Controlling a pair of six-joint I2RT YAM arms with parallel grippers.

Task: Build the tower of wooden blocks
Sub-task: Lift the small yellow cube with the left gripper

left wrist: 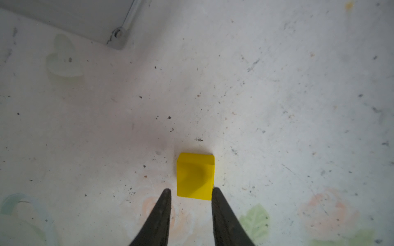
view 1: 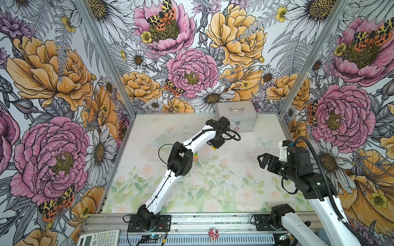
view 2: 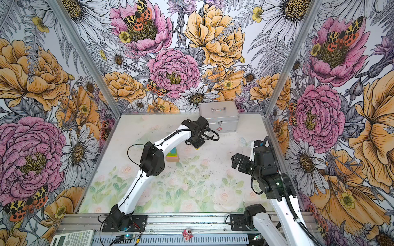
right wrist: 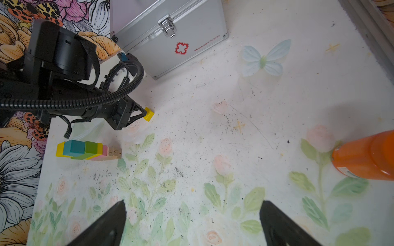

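The right wrist view shows the whole tower point(right wrist: 89, 150), tan base to teal and yellow cubes, on the worktop point(right wrist: 255, 102); in a top view the left arm's elbow point(view 1: 179, 159) hides most of it. The left hand point(left wrist: 191, 189) stands narrowly open astride a loose yellow cube point(left wrist: 195, 176), one finger point(left wrist: 221, 213) touching it, the other just clear. The right hand point(right wrist: 193, 213) gapes wide, empty.

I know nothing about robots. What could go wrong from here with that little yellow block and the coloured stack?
1. The left gripper has only its tips beside the small yellow wooden cube, with a gap on one side; a shallow pinch might let it slip away.
2. The small tower of coloured wooden blocks shows right beside the left arm's elbow in a top view; swinging over might topple it.
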